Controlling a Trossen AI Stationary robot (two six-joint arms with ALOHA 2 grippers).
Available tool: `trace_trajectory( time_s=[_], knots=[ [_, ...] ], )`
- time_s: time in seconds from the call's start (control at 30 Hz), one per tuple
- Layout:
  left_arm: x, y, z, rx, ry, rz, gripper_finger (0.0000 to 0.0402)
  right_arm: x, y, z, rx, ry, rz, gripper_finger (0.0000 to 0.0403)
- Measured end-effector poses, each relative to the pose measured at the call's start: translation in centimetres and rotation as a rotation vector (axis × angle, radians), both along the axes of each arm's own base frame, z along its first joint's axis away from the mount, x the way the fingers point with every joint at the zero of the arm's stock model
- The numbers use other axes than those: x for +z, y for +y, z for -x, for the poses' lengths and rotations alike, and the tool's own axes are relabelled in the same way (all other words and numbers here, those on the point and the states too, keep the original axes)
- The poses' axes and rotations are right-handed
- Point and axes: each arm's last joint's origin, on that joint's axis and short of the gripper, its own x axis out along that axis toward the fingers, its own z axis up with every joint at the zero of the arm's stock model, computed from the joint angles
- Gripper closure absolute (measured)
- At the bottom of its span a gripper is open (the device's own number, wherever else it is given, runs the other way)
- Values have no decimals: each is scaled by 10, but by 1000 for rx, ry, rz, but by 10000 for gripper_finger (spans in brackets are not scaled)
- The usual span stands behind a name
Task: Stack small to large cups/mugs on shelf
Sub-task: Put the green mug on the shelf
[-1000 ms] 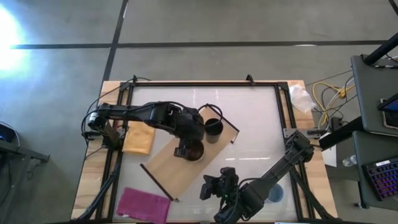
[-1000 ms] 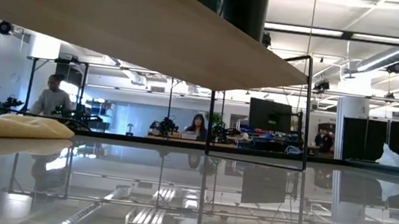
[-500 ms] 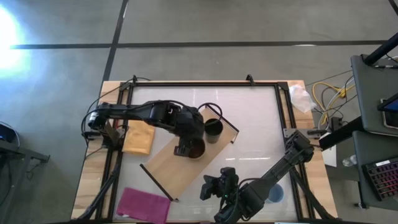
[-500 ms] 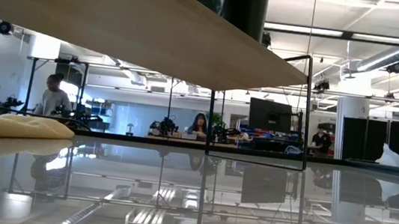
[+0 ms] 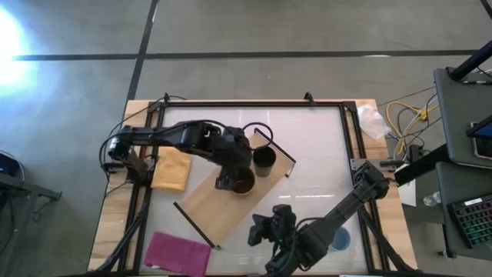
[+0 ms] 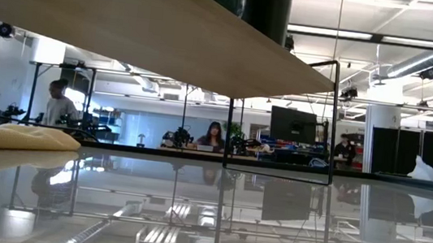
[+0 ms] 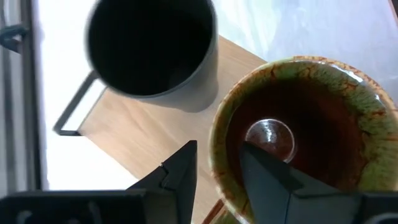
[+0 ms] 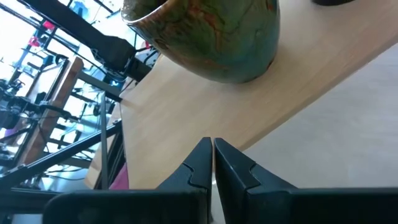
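The light-wood shelf [image 5: 204, 208] lies diagonally across the table, raised on its black end rails [image 6: 228, 131]. The narrow black cup [image 5: 264, 159] stands upright on the shelf's far-right end. The mustard-brown mug [image 5: 244, 182] stands beside it on the board. My left gripper [image 7: 217, 149] reaches in from the left, over the mug's rim, and is part open. The light blue-grey mug [image 5: 341, 239] sits on the table near the right edge, partly under the right arm. My right gripper [image 8: 212, 152] is shut, beside the shelf's near side. My left gripper has let go of the mustard-brown mug's rim [image 7: 219, 163], on the side away from the black cup. One finger [image 7: 267, 180] is inside the bowl and one finger [image 7: 177, 180] is outside. The fingers come from above, pointing down. The mug is upright with its base [image 8: 233, 78] on the shelf.
A folded orange cloth [image 5: 171, 171] lies left of the shelf and a magenta cloth [image 5: 178, 252] near the near-left corner. A black frame [image 5: 254, 105] runs round the table. Bare white tabletop [image 5: 323, 154] lies to the right of the shelf. People sit in the room beyond.
My left gripper has moved slightly toward the table's far edge and the black cup. The mustard-brown mug has moved a little with it, staying upright on the shelf.
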Motion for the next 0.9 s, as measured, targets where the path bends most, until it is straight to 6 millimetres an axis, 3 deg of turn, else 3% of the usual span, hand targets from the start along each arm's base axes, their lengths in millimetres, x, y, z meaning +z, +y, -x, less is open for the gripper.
trace_trajectory(
  time_s=[0.27,0.43,0.9],
  knots=[
    [20,4,28,25,-26,-15,294,13,-9,8,23,50,12,394],
    [21,8,38,54,-18,-54,294,30,-17,20,36,63,30,394],
    [-11,19,19,68,21,-81,294,32,-44,3,22,126,59,394]
  ],
)
